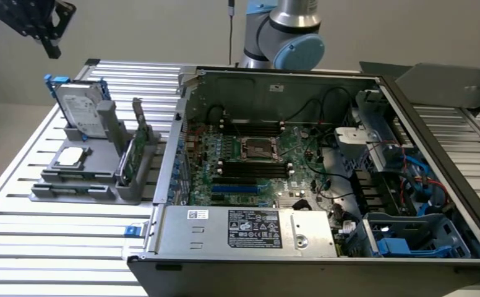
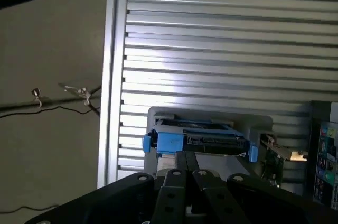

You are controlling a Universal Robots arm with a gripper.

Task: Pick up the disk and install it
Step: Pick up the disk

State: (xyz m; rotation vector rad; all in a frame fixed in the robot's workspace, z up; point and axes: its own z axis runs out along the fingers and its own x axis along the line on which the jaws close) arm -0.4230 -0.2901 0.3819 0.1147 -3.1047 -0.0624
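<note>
Silver-grey disk (image 1: pixel 81 106): stands on edge in the grey holder (image 1: pixel 75 185) on the table (image 1: pixel 25 247), at the exterior view's left, outside the open computer case (image 1: pixel 438 154). Its blue side rails show at both ends in the wrist view (image 2: pixel 200 140).
Gripper (image 1: pixel 52 46): hangs in the air above the holder and well apart from the disk, touching nothing.
Fingers (image 2: pixel 177 182): in the wrist view they look drawn narrow, tips together, with nothing between them.
Neighbours: a green circuit card (image 1: pixel 133 148) stands just beside the disk in the same holder. A small square chip (image 1: pixel 71 156) lies flat in front of it.
Step in hand: I judge this to be the approach to the pick. The disk is not yet grasped, and nothing is installed.
Alignment: the disk's upper edge sits roughly in line with the fingers in the wrist view.
Next move calls for: fingers opened wider than the disk's thickness, then a straight descent onto its upper edge that stays clear of the green card.
Risk: a skewed grip could jam the disk in its slot.
</note>
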